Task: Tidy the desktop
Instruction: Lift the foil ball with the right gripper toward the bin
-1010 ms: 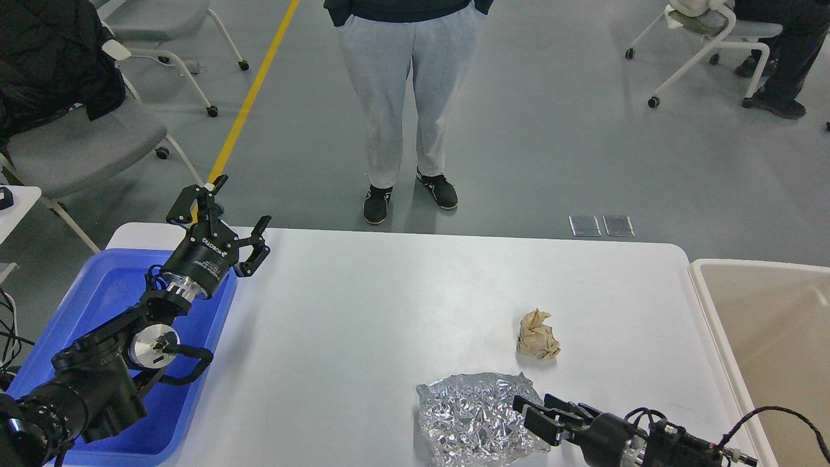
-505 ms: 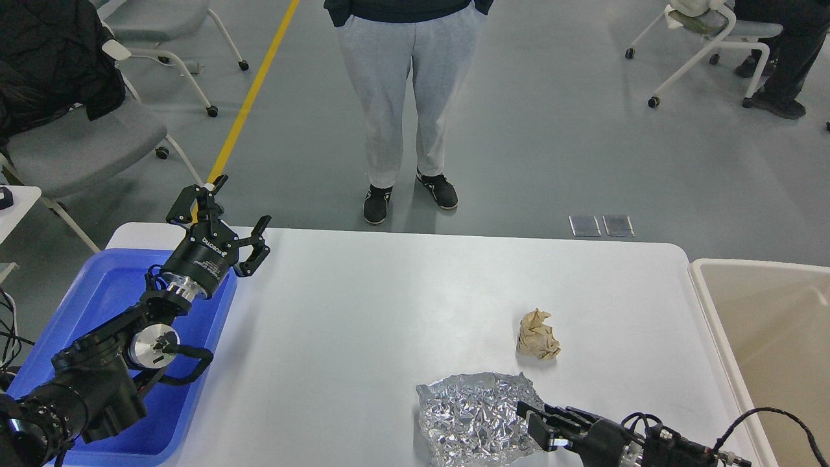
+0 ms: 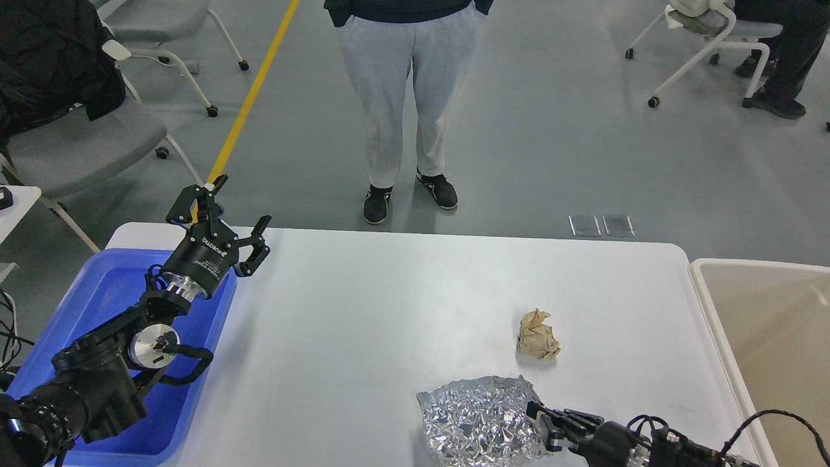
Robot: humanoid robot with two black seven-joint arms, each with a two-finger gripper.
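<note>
The smooth white rounded-corner desktop (image 3: 363,324) fills the middle of the frame. At lower centre lies a crinkled silver foil sheet (image 3: 476,418), its right edge touching my right gripper (image 3: 543,425); whether those fingers pinch it I cannot tell. Just above sits a crumpled tan paper wad (image 3: 537,335). My left gripper (image 3: 224,217) hangs spread open at upper left, over a glossy blue plastic tray (image 3: 104,285).

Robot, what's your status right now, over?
Left gripper open, idle above blue tray. Right gripper at crumpled foil, grip unclear. Desktop also holds paper wad.
</note>
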